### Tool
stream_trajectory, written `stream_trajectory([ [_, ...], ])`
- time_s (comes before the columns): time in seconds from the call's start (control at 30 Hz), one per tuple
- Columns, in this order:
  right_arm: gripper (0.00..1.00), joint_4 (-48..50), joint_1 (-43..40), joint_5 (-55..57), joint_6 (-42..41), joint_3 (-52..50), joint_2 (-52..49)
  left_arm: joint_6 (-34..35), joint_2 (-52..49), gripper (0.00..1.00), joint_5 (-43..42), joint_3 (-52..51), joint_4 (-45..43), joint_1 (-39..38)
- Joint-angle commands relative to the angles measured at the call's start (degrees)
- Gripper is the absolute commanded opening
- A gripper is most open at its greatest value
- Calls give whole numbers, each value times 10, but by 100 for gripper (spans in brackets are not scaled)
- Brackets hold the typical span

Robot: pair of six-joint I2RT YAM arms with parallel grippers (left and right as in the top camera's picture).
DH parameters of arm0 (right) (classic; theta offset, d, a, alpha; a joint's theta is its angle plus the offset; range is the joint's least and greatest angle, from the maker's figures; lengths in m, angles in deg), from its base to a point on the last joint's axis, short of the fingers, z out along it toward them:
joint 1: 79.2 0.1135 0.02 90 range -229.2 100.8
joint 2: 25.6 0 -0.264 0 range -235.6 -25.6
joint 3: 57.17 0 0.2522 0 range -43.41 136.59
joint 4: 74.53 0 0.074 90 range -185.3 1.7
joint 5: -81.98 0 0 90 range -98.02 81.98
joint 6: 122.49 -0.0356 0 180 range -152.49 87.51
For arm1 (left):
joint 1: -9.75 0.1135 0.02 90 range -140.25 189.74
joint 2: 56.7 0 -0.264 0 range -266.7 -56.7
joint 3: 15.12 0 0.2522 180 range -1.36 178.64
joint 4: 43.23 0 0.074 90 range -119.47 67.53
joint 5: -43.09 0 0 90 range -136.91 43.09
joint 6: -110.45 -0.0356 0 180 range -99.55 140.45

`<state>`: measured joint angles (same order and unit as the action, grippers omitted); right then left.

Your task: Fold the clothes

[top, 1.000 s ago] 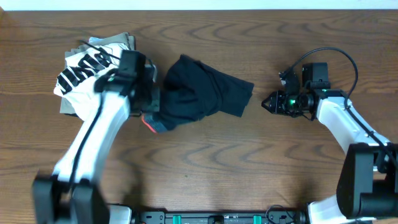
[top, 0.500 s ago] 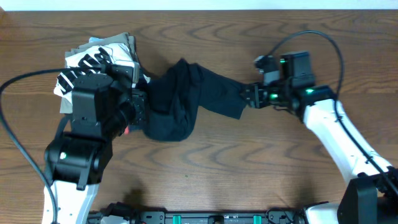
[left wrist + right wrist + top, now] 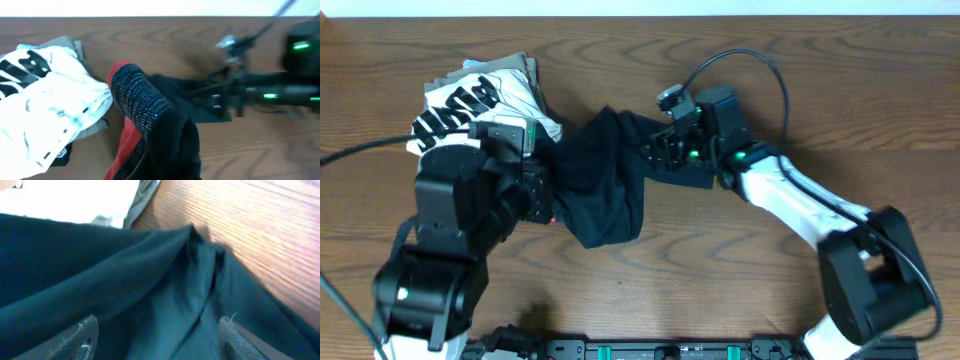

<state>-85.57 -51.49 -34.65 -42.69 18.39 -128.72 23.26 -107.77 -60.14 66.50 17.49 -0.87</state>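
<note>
From above, the pants (image 3: 605, 190) hang from my left gripper over the middle of the table (image 3: 740, 290), just beside the shirt (image 3: 470, 100). My left gripper (image 3: 540, 190) is at the left end of the pants, pinching the cloth. My right gripper (image 3: 658, 155) is at the right end, over the leg part. Nothing is flat yet, so I think most of the job is left. From my left wrist, the grey waistband (image 3: 137, 100) with its red edge (image 3: 125, 150) stands up close to the camera, and my own fingers do not show. From my right wrist, my fingertips (image 3: 85, 337) are wide apart with black cloth between them, so this hand is open and holds nothing. To do this well, I should close on the leg end, not on a thick bunch, then pull both ends apart, low and slow, till the pants lie long and flat, and keep them off the shirt. I see no box, bag or basket here
</note>
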Motion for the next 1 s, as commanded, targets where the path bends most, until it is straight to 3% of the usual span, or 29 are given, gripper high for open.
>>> stream_trajectory([
  [0.0, 80, 48, 18, 2, -5, 4, -36, 4, 26, 6, -28, 4, 0, -1],
  [0.13, 99, 111, 29, -36, -23, 4, -68, 5, 44, 6, -28, 4, 6, -1],
  [0.33, 99, 141, 44, -58, -49, 4, -78, 5, 43, 6, -26, 4, 7, -1],
  [0.6, 97, 35, 46, -94, 212, 4, -78, 2, 43, 6, -26, 4, 6, -1],
  [0.7, 99, 30, 46, -159, 229, 4, -78, 2, 43, 6, -26, 4, 6, -1],
  [0.87, 99, 79, 46, -215, 161, 4, -78, 3, 43, 6, -25, 4, 3, -1],
  [0.97, 99, 59, 46, -206, 252, 4, -78, 3, 43, 6, -17, 4, 3, -1],
])
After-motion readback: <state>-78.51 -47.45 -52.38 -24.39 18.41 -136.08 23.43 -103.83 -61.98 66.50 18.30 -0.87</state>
